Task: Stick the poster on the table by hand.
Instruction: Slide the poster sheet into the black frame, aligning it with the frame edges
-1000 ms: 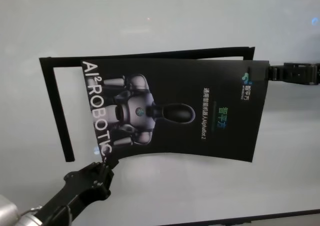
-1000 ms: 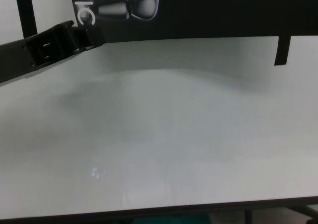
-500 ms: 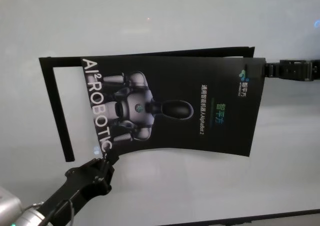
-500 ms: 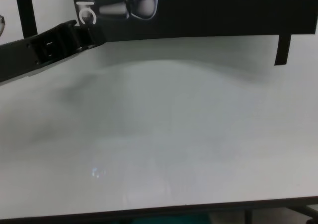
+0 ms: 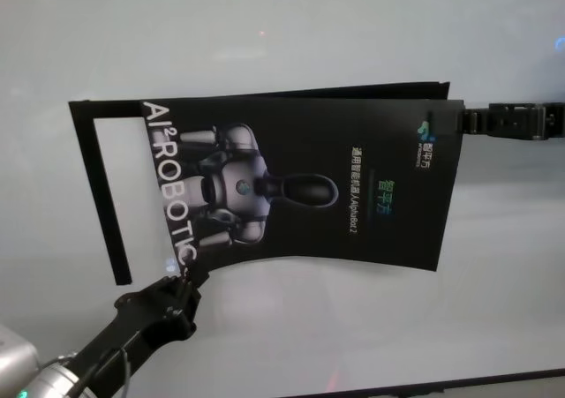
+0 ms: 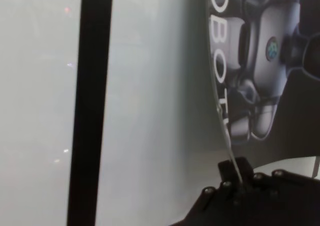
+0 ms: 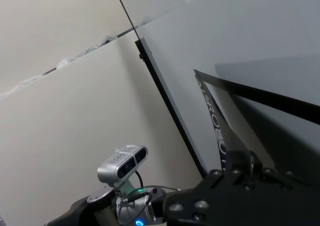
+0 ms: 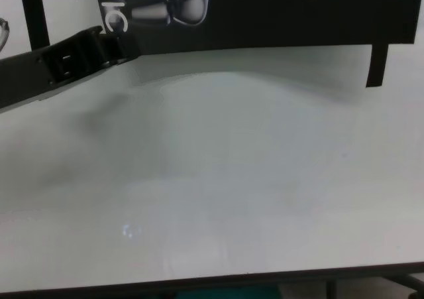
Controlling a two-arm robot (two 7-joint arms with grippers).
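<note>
Poster light, glossy, floppy, bowed above table mid-desk toward far edge; pinched at opposite corners by left gripper, right gripper, both clamped; corner holds judged best.

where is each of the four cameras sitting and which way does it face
Head: high, looking down on the poster, the table, the left gripper and the right gripper.
Chest: low, facing the table's near edge and the left forearm.
Left wrist: along the left gripper at the poster's edge and a tape strip.
Right wrist: across the poster toward the left wrist camera.
All four share the poster.
</note>
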